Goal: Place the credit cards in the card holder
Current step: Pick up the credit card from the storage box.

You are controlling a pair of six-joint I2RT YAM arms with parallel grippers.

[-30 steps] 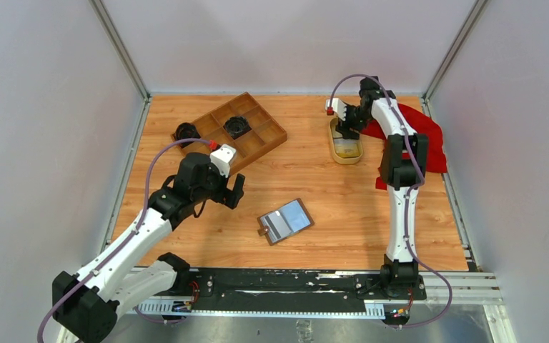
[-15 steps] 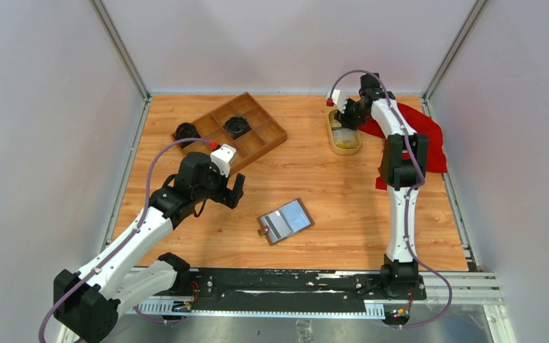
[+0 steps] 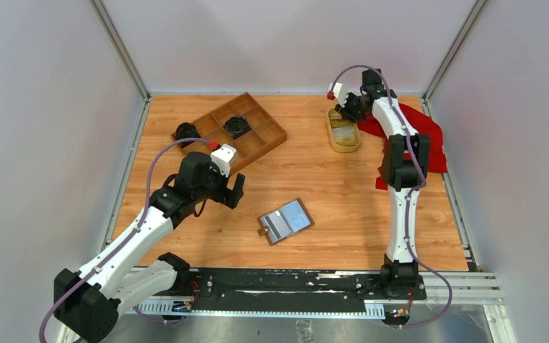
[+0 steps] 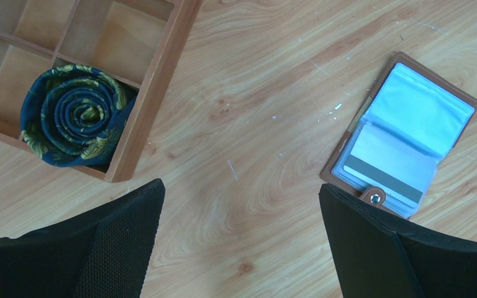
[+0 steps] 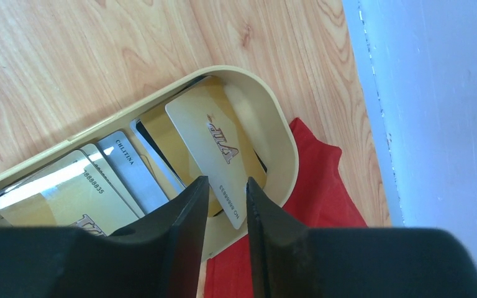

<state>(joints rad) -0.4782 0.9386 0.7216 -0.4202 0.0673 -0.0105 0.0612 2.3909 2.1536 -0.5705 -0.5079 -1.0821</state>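
Several credit cards, gold and silver, lie overlapping in an oval yellow dish at the back right. My right gripper is over the dish's far end, its jaws narrowed on the corner of a tilted gold credit card that leans over the rim. From above, the right gripper is at the dish's back end. The card holder lies open on the table's middle, with a card in one pocket. My left gripper hovers open, empty, to its left.
A wooden compartment tray at the back left holds a rolled dark tie; another dark roll lies beside it. A red cloth is bunched by the right wall, under the dish's edge.
My right gripper moved from the dish's middle to its far end and its jaws narrowed onto the gold card. The left arm and the card holder stayed still.
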